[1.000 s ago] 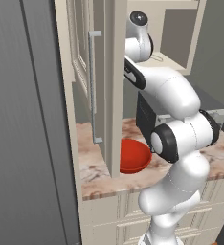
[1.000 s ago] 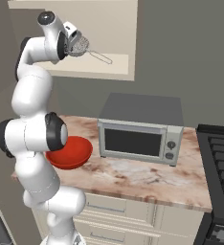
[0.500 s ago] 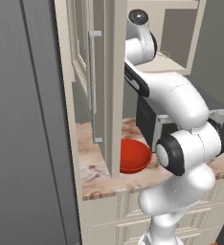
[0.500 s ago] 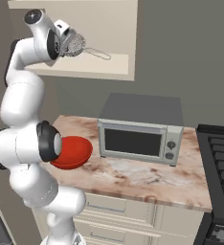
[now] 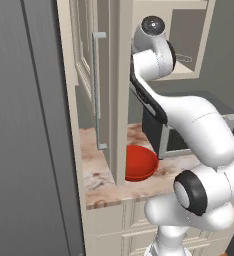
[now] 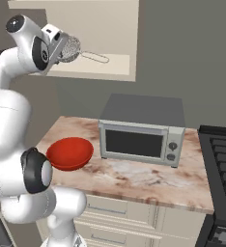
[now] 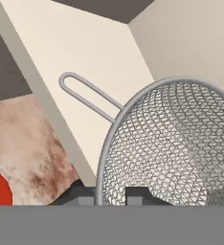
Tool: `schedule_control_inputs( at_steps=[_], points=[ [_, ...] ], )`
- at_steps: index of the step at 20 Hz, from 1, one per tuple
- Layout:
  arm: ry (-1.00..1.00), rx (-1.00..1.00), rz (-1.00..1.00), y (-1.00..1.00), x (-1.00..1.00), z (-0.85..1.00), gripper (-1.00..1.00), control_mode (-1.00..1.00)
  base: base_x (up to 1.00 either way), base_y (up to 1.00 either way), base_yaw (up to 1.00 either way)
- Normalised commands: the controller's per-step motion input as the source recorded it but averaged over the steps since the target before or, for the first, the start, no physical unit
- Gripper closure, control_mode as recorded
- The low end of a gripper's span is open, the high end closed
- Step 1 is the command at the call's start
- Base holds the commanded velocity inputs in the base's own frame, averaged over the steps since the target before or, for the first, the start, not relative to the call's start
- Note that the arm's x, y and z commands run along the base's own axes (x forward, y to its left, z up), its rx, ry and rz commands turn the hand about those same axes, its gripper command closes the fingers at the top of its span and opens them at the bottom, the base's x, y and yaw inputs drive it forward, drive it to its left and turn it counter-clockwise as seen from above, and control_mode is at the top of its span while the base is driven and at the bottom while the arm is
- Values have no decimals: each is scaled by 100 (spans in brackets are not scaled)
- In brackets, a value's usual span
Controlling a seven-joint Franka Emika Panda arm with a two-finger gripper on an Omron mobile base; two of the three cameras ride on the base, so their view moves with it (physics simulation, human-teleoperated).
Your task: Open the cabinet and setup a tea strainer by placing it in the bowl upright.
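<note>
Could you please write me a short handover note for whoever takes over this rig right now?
Gripper: shut on the rim of the tea strainer, held up at the open cabinet, its wire handle pointing into the cabinet above the shelf.
Cabinet door: swung open.
Bowl: on the counter left of the microwave, below the strainer, with nothing in it.
Done: cabinet opened, strainer gripped.
Left: carry the strainer down and set it upright in the bowl, then release.

Red bowl (image 6: 69,152); silvery mesh strainer (image 7: 171,143)
</note>
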Motion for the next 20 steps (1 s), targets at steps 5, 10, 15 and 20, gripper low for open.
schedule_control_inputs(
  at_steps=[5,10,15,20],
  points=[
    [12,3,-1,-5,-100,0,100,-100,0,0,0],
    [18,3,-3,-3,-100,0,100,-100,0,0,0],
    [14,4,0,-9,-85,-14,100,-100,0,0,0],
    [14,3,0,-17,-63,-37,100,-100,0,0,0]
  ],
)
